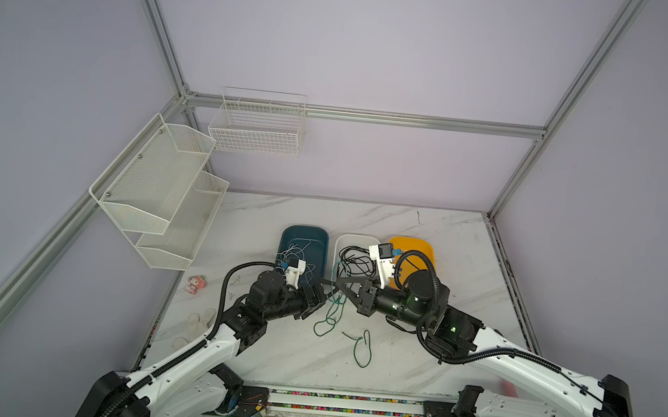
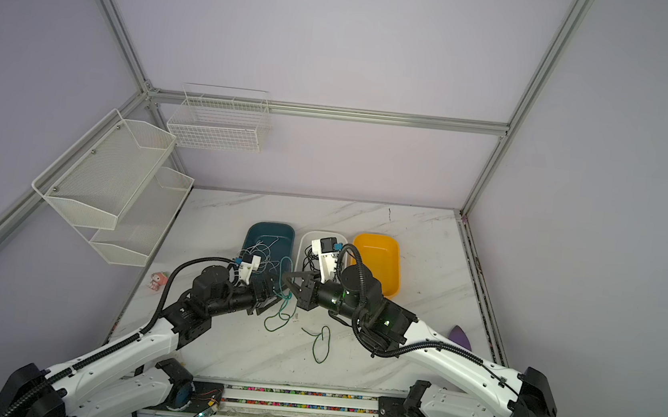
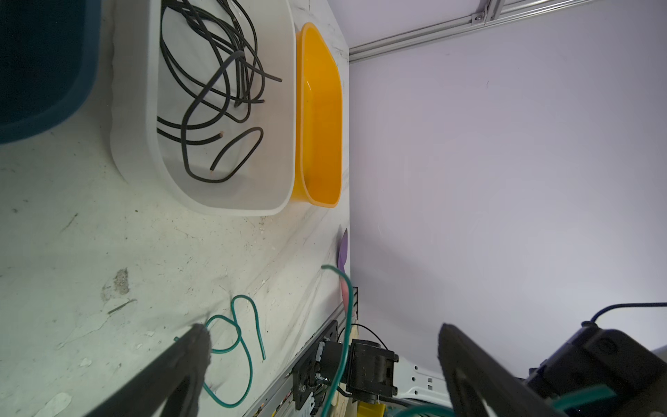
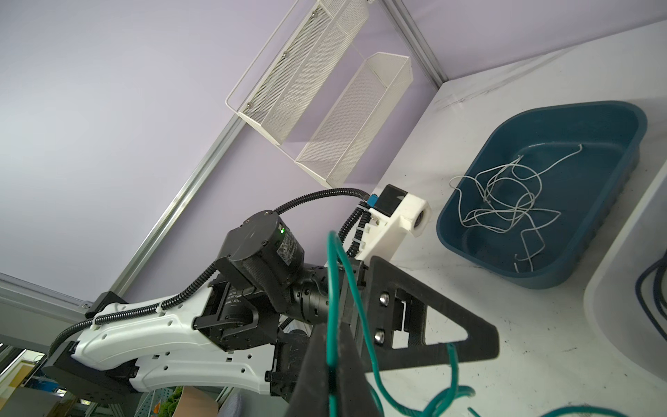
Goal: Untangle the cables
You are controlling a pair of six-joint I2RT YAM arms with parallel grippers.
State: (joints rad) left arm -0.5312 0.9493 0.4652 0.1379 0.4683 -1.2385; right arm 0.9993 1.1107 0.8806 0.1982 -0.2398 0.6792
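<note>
Green wire (image 4: 329, 289) is pinched in my right gripper (image 1: 327, 285), whose jaws are closed tight on it. At least two strands seem to run through the pinch, and the rest hangs below that gripper in crossed loops that reach the table (image 1: 268, 353). My left gripper (image 3: 321, 337) stands wide, holding nothing, just beside the right one's tips, with the hanging wire in or just past its gap. A second green piece (image 1: 370, 351) lies loose on the table, below and nearer my bases. Beyond both grippers, black wires (image 3: 216, 90) sit in the white tub (image 3: 133, 108), thin white wires (image 4: 505, 202) sit in the blue tub (image 4: 541, 274), and the yellow tub (image 3: 321, 108) looks bare.

Risks as I judge them:
- If I lift or pull with the right alone, the crossed loops could cinch into a knot.
- If I close the left across two strands at once, I would lock the tangle instead of freeing an end.
- My fingers are nearly touching, so a careless close could knock them together or jar the wire loose.
- A dragging loop might hook the loose piece.
</note>
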